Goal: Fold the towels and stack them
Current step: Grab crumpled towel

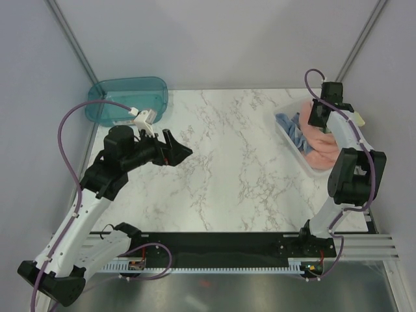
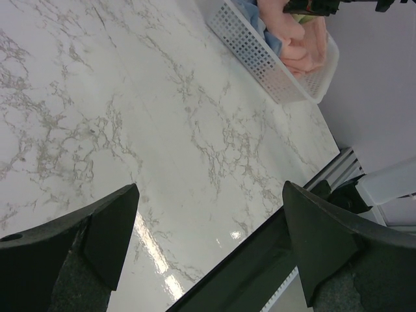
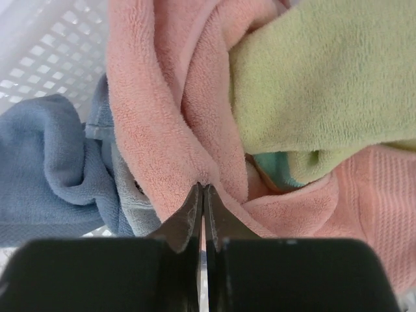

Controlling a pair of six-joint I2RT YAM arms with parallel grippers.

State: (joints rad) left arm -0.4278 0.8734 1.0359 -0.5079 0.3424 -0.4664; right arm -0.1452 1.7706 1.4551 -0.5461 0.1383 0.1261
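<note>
Evidently we nipped the right end effector (image 3: 203, 190) shut on a salmon-pink towel (image 3: 156, 97) fold to lift it from the white perforated basket (image 3: 39, 39), the left end effector (image 2: 209, 188) gaping wide, holding nothing.

Pink towel (image 3: 162, 97) cut off (top, right edges).

top looks down; wrist views share basket (image 2: 253, 52) and towels (image 3: 162, 110), right seemingly closest.

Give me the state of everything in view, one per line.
left tool: open, holding nothing.
right tool: shut on the pink towel.
pink towel: bunched, unfolded, in the white basket.
yellow towel: bunched against the pink one.
blue towel: bunched, in the basket.
teal bin: no towel visible inside.
</note>
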